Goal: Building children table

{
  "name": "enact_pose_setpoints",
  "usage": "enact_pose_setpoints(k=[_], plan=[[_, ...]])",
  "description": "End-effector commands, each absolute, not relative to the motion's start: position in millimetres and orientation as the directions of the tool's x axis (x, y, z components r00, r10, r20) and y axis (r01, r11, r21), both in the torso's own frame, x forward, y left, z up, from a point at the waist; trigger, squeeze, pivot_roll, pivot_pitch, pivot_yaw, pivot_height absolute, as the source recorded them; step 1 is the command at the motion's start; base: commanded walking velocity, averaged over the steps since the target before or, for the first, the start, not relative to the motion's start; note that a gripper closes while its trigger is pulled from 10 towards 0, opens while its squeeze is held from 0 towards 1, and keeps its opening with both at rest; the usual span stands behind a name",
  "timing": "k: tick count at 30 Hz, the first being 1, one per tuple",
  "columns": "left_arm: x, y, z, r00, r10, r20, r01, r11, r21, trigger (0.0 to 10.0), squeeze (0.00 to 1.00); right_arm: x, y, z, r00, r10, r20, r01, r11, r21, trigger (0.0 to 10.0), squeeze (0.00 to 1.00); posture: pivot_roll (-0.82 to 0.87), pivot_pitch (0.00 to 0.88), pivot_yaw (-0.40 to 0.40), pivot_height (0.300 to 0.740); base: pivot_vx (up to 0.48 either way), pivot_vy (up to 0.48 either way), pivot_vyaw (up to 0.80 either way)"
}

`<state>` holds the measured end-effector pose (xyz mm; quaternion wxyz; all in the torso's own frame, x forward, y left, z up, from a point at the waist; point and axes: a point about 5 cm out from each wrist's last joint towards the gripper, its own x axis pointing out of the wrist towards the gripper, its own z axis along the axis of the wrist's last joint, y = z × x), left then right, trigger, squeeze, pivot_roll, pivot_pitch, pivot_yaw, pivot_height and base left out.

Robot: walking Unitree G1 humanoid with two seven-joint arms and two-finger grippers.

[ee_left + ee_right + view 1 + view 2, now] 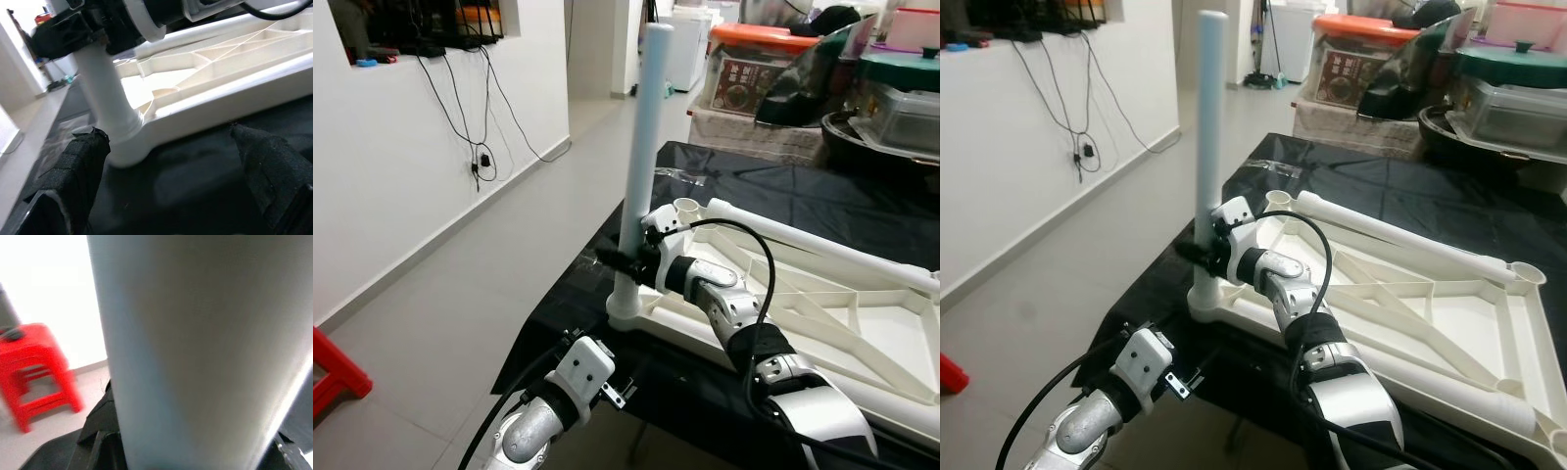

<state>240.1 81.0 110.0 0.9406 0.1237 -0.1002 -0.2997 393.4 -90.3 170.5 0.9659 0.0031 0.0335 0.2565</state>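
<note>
At lower left of the head view the left gripper [612, 387] hangs above the table edge, its fingers [80, 171] spread and released, nothing between them. At centre the white leg [641, 147] stands upright in the corner socket of the upturned white tabletop [822, 323], which lies on the black cloth [744, 181]. The right gripper [628, 262] is clenched round the leg's lower part. Risk, as I judge it: a sideways push could tilt the leg, jam it in the socket, or slide the tabletop off the edge
</note>
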Motion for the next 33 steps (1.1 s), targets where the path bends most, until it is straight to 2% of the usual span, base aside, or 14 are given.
enact_pose_setpoints(k=[1, 2, 3, 5, 6, 15, 17, 18, 23, 24, 25, 31, 32, 33], plan=[[239, 81, 108, 0.797, -0.594, 0.109, 0.544, 0.785, 0.297, 10.0, 0.0, 397, -121, 157, 0.966, 0.225, -0.129, -0.223, 0.974, 0.023, 0.0, 0.0, 0.19, 0.0, -0.075, 0.74, 0.0, 0.0, 0.0], [239, 81, 108, 0.797, -0.594, 0.109, 0.544, 0.785, 0.297, 10.0, 0.0, 397, -121, 157, 0.966, 0.225, -0.129, -0.223, 0.974, 0.023, 0.0, 0.0, 0.19, 0.0, -0.075, 0.74, 0.0, 0.0, 0.0], [239, 81, 108, 0.797, -0.594, 0.108, 0.545, 0.784, 0.296, 10.0, 0.0, 395, -138, 154, 0.99, -0.009, -0.138, 0.012, 1.0, 0.024, 0.0, 0.0, 0.19, 0.0, -0.075, 0.74, 0.0, 0.0, 0.0], [239, 81, 108, 0.797, -0.594, 0.108, 0.545, 0.784, 0.296, 10.0, 0.0, 395, -138, 154, 0.99, -0.009, -0.138, 0.012, 1.0, 0.024, 0.0, 0.0, 0.19, 0.0, -0.075, 0.74, 0.0, 0.0, 0.0], [239, 82, 108, 0.798, -0.594, 0.107, 0.544, 0.785, 0.296, 10.0, 0.0, 388, -152, 150, 0.963, -0.227, -0.143, 0.237, 0.97, 0.057, 0.0, 0.0, 0.19, 0.0, -0.07, 0.74, 0.0, 0.0, 0.0], [239, 82, 109, 0.8, -0.59, 0.107, 0.541, 0.788, 0.295, 10.0, 0.0, 374, -158, 146, 0.901, -0.403, -0.158, 0.422, 0.9, 0.11, 0.0, 0.0, 0.19, 0.0, -0.066, 0.74, 0.0, 0.0, 0.0], [239, 82, 109, 0.801, -0.589, 0.106, 0.541, 0.788, 0.293, 10.0, 0.0, 374, -142, 150, 0.931, -0.346, -0.121, 0.363, 0.916, 0.172, 10.0, 0.0, 0.19, 0.0, -0.069, 0.74, 0.0, 0.0, 0.0], [239, 82, 109, 0.801, -0.589, 0.107, 0.541, 0.788, 0.293, 10.0, 0.0, 378, -129, 155, 0.966, -0.249, -0.064, 0.257, 0.943, 0.209, 10.0, 1.0, 0.19, 0.0, -0.069, 0.74, 0.0, 0.0, 0.0], [239, 82, 109, 0.801, -0.589, 0.107, 0.541, 0.789, 0.292, 10.0, 0.0, 382, -113, 166, 0.995, -0.088, 0.047, 0.077, 0.976, 0.205, 10.0, 1.0, 0.19, 0.0, -0.072, 0.74, 0.0, 0.0, 0.0], [240, 82, 109, 0.801, -0.589, 0.107, 0.541, 0.789, 0.292, 10.0, 0.0, 383, -106, 169, 0.997, -0.008, 0.082, -0.01, 0.977, 0.213, 10.0, 0.57, 0.19, 0.0, -0.074, 0.74, 0.0, 0.0, 0.0], [240, 82, 109, 0.801, -0.589, 0.107, 0.541, 0.789, 0.292, 10.0, 0.0, 384, -101, 173, 0.99, 0.096, 0.105, -0.117, 0.97, 0.214, 10.0, 0.0, 0.19, 0.0, -0.073, 0.74, 0.0, 0.0, 0.0], [240, 82, 109, 0.801, -0.589, 0.107, 0.541, 0.789, 0.291, 10.0, 0.0, 385, -93, 175, 0.939, 0.328, 0.103, -0.343, 0.914, 0.217, 10.0, 0.0, 0.19, 0.0, -0.074, 0.74, 0.0, 0.0, 0.0], [240, 81, 109, 0.801, -0.589, 0.107, 0.541, 0.789, 0.29, 10.0, 0.0, 383, -91, 175, 0.87, 0.487, 0.077, -0.492, 0.85, 0.186, 10.0, 0.0, 0.18, 0.0, -0.073, 0.74, 0.0, 0.0, 0.0], [240, 81, 109, 0.801, -0.589, 0.107, 0.541, 0.789, 0.29, 10.0, 0.0, 383, -91, 175, 0.87, 0.487, 0.077, -0.492, 0.85, 0.186, 10.0, 0.0, 0.18, 0.0, -0.073, 0.74, 0.0, 0.0, 0.0]])
